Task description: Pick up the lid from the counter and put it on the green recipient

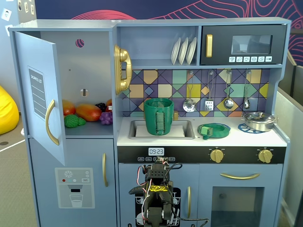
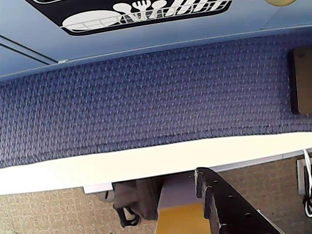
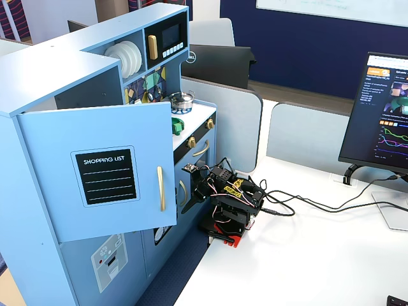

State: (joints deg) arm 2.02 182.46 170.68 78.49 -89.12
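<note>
The lid (image 1: 214,129) is a flat green disc lying on the white counter, right of the sink in a fixed view; it also shows in another fixed view (image 3: 178,125). The green recipient (image 1: 158,116), a tall dark-green pot with a ribbed strip, stands in the sink and has no lid on it. My arm (image 1: 156,194) is folded low on the table in front of the kitchen, far below both. My gripper (image 3: 188,201) looks open and empty, pointing at the cabinet front. The wrist view shows one black finger (image 2: 214,195), carpet and the table edge.
A silver pan (image 1: 259,121) sits on the hob at the counter's right end. The fridge door (image 3: 108,169) stands open, with toy food (image 1: 87,112) on its shelf. Utensils (image 1: 209,97) hang above the counter. A monitor (image 3: 382,115) and cables (image 3: 319,204) are on the white table.
</note>
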